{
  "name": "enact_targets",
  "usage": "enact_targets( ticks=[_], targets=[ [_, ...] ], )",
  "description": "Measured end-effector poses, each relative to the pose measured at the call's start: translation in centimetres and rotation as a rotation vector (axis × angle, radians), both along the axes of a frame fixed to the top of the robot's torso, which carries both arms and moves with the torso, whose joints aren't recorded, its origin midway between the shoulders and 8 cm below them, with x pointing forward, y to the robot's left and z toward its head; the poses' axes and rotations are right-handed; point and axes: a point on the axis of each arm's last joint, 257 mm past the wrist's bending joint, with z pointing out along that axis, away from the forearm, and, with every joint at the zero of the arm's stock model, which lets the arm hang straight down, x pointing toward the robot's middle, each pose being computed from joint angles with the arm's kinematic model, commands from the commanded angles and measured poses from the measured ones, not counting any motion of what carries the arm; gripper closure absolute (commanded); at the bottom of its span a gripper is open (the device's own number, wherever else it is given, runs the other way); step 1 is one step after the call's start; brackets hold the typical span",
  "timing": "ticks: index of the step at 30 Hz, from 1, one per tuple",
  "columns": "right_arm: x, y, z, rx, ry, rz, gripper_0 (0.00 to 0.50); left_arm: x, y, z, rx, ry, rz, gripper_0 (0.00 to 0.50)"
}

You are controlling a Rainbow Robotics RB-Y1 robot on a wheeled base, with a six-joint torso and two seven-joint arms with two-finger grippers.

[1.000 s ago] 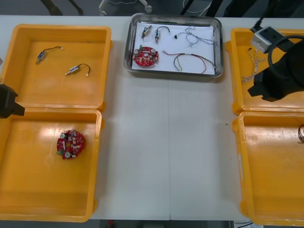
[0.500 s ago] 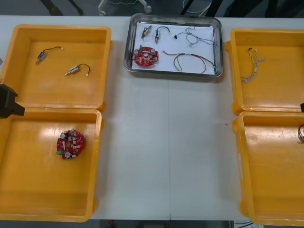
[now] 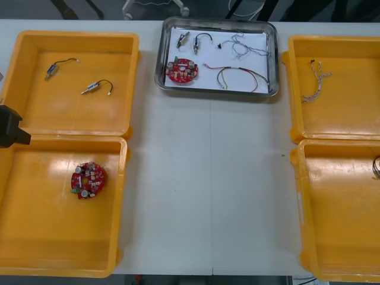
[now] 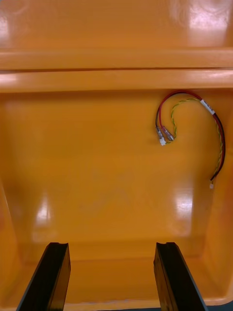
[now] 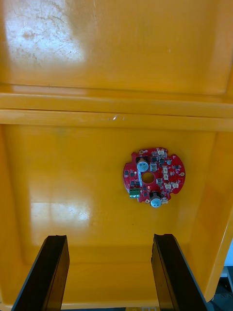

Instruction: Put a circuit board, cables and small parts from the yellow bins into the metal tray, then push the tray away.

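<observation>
While both arms keep to the table's (image 3: 208,196) sides, the left gripper (image 5: 109,238) hangs over the near left bin (image 3: 35,237), its two fingers spread and empty. One round red circuit board (image 5: 153,177) lies on the bin floor beyond them, touching neither. Right gripper (image 4: 111,245): two fingers likewise spread, holding nothing, over the near right bin (image 3: 338,237). One red and yellow cable (image 4: 194,126) lies curled there, near the far wall. Far left bin (image 3: 35,107): two small metal parts, a left part (image 3: 52,68) and a right part (image 3: 95,87), each with a short lead. Far right bin (image 3: 350,119): one twisted blue and white cable (image 3: 314,80). Metal tray (image 3: 217,92), far middle, white inside: one second board (image 3: 181,70), one second red and yellow cable (image 3: 237,77), two tray parts (image 3: 199,40) side by side, one thin twisted cable (image 3: 246,46). Yellow bins: four. Boards: two.
</observation>
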Motion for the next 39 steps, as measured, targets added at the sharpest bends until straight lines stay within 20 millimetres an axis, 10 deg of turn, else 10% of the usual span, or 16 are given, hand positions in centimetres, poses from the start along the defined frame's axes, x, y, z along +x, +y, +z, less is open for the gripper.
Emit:
enact_targets(
  ticks=[39],
  targets=[
    [1.8, -0.3, 1.8, 0.028, -0.106, -0.011, 0.0, 0.0, 0.0, 0.0, 0.0, 0.0, 0.0, 0.0]
  ],
)
